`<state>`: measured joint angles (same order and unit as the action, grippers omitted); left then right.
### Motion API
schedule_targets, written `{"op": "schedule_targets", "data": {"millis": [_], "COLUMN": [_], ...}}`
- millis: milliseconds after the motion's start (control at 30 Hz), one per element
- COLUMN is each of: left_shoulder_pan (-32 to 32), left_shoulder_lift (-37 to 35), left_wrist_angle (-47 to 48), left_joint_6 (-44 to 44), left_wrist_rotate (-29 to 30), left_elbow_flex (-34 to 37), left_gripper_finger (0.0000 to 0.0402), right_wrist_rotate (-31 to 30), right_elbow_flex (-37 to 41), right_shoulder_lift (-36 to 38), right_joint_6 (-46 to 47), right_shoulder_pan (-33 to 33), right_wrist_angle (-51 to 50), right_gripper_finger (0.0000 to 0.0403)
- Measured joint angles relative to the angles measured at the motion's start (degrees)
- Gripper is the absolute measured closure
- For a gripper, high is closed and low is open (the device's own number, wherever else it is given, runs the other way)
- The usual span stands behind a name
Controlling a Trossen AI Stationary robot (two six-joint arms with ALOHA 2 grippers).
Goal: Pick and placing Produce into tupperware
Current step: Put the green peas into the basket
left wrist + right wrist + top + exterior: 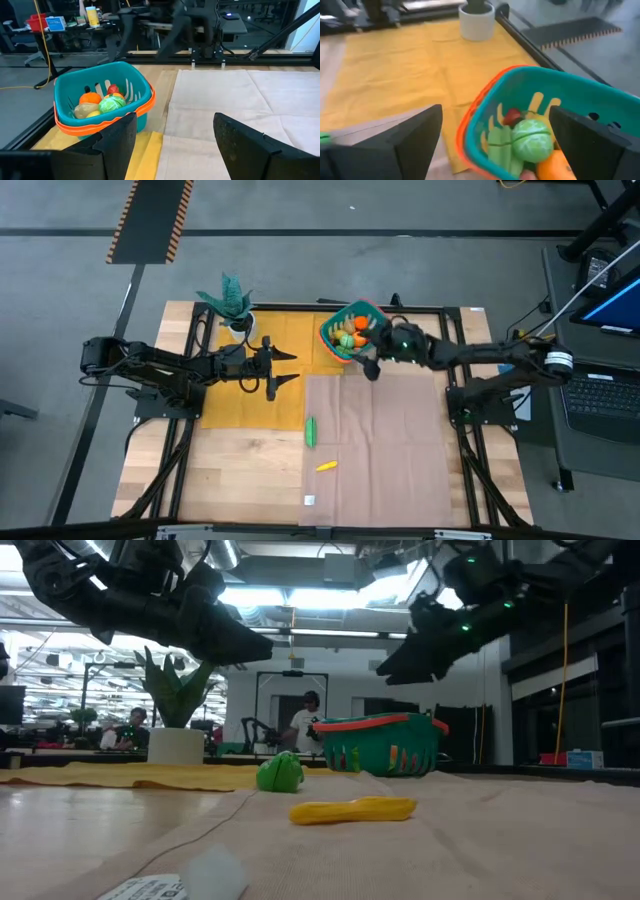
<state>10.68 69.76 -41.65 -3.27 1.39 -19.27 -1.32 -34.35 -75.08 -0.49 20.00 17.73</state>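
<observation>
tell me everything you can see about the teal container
The teal container is a rounded-square plastic tub with an orange-red rim and pale slots in its wall. It sits upright at the table's far side, where the yellow cloth meets the beige cloth. Inside lie toy produce: a green cabbage, an orange piece, something red and something yellow. The right gripper hangs open over its edge.

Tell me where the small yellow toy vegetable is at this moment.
In the high view the small yellow toy vegetable lies on the beige cloth near the table's front edge, just below the green toy vegetable, outside the teal container.
</observation>
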Motion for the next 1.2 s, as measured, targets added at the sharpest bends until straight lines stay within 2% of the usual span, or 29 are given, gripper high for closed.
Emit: {"op": "schedule_targets", "data": {"millis": [200, 367, 533, 667, 800, 933, 1067, 1200], "left_shoulder_pan": [0.0, 0.0, -1.03, -3.21, -4.04, -7.6, -15.48, -24.22], "left_shoulder_lift": [0.0, -0.02, -0.02, -0.02, -0.02, -0.03, -0.02, -0.02], "left_wrist_angle": [0.0, 0.0, 0.01, 0.01, -0.34, 0.95, 2.74, 2.99], "left_joint_6": [0.06, 0.09, 0.22, -0.58, 0.95, 6.51, 6.87, 9.01], "left_wrist_rotate": [0.0, 0.0, -0.6, -5.66, -4.17, 5.12, 19.56, 29.61], "left_elbow_flex": [0.0, 0.0, 0.0, 0.0, 0.0, 0.0, 0.0, 0.0], "left_gripper_finger": [0.0146, 0.0146, 0.0146, 0.0146, 0.0146, 0.0146, 0.0146, 0.0146], "right_wrist_rotate": [0.09, 0.05, -0.08, -0.04, -0.12, -0.11, -0.11, -0.11], "right_elbow_flex": [8.27, 11.51, 12.07, 12.07, 12.07, 12.07, 12.06, 12.05], "right_shoulder_lift": [1.47, 1.47, 1.47, 1.47, 1.47, 1.47, 1.47, 1.45], "right_joint_6": [-0.04, -0.04, -2.37, -3.13, -3.07, -3.21, -3.22, -3.24], "right_shoulder_pan": [-6.77, -10.96, -13.25, -13.98, -13.93, -13.93, -13.93, -13.93], "right_wrist_angle": [11.36, 18.88, 17.75, 18.08, 18.18, 18.17, 18.16, 18.06], "right_gripper_finger": [0.0037, 0.0037, 0.0037, 0.0037, 0.0037, 0.0037, 0.0037, 0.0037]}}
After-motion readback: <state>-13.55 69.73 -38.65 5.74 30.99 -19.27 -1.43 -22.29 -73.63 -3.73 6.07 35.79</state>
